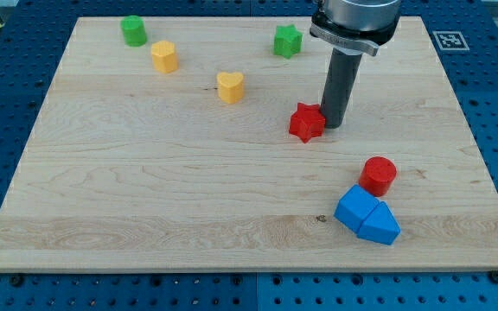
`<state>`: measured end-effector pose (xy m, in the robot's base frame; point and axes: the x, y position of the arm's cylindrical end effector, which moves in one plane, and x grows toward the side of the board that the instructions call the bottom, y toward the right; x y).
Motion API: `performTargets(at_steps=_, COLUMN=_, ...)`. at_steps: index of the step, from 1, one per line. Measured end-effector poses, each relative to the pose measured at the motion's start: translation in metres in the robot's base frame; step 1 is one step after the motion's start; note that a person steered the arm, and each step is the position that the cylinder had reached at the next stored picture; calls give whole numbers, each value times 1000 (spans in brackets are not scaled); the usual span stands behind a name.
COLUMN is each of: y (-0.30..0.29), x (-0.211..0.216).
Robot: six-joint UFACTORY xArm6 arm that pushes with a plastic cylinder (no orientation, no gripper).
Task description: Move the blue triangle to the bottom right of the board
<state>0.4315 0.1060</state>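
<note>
My tip [333,125] rests on the wooden board [145,190] just to the view's right of the red star [307,122], close enough that the two look to be touching, though I cannot be sure of contact. I have no jaws to open or close; I am a plain dark rod and I hold nothing. The blue triangle [379,225] lies well below my tip, toward the view's bottom right, pressed against a blue cube [354,207] that sits on its left side; the two blue blocks touch along one face. Just above them, near the triangle's upper edge, stands a red cylinder [378,175], close to the blue pair, and whether it touches them I cannot tell. Toward the view's top left sits a green cylinder-like block [133,31], and just below and to its right a yellow block [163,56] of a rounded, many-sided shape. A yellow heart [230,86] lies further toward the middle of the board, well apart from the red star. A green star [288,41] sits near the top edge, left of my rod's upper part.
</note>
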Motion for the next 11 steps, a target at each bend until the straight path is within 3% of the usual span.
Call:
performTargets(at_steps=2, y=44, x=67)
performTargets(at_steps=5, y=-34, x=76)
performTargets(at_steps=7, y=-42, x=149)
performTargets(at_steps=10, y=81, x=157)
performTargets(at_steps=11, y=87, x=156)
